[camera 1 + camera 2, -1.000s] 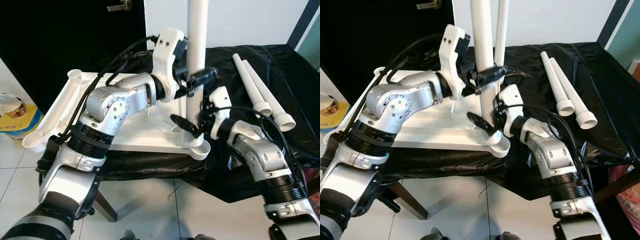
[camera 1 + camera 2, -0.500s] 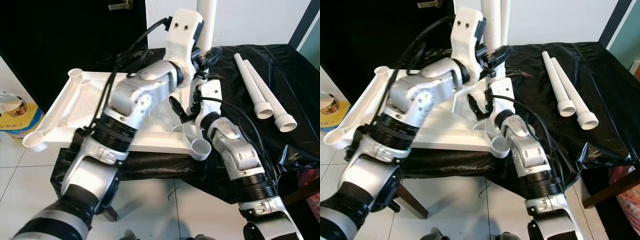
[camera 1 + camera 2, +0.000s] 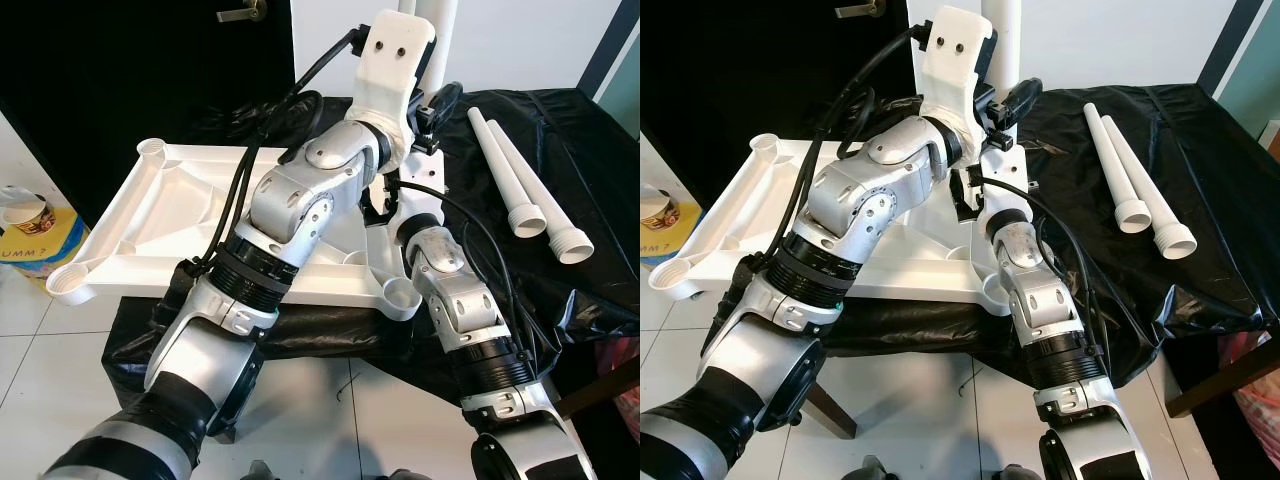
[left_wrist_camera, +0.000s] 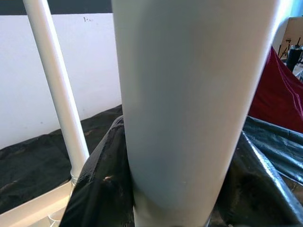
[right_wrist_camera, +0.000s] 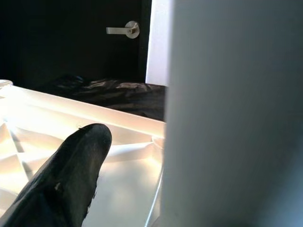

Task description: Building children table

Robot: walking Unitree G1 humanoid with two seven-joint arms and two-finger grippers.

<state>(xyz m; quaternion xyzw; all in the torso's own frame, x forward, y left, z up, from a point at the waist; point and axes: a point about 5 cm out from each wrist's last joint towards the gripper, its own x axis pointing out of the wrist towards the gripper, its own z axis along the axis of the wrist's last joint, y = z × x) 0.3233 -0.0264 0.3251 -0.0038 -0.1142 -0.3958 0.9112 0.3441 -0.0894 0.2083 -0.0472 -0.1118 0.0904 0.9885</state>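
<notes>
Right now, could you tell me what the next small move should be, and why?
Probably guide the white leg, gripped upright by the left pincer, over the near-right corner socket and lower it: that socket looks empty.

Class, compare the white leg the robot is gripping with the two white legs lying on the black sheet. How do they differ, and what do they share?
The gripped leg stands upright over the upturned white tabletop; the loose legs lie flat on the black sheet. The gripped leg is clasped by the left claw, with the right claw lower at its base; the loose legs are untouched and side by side. All are plain white tubes.
</notes>
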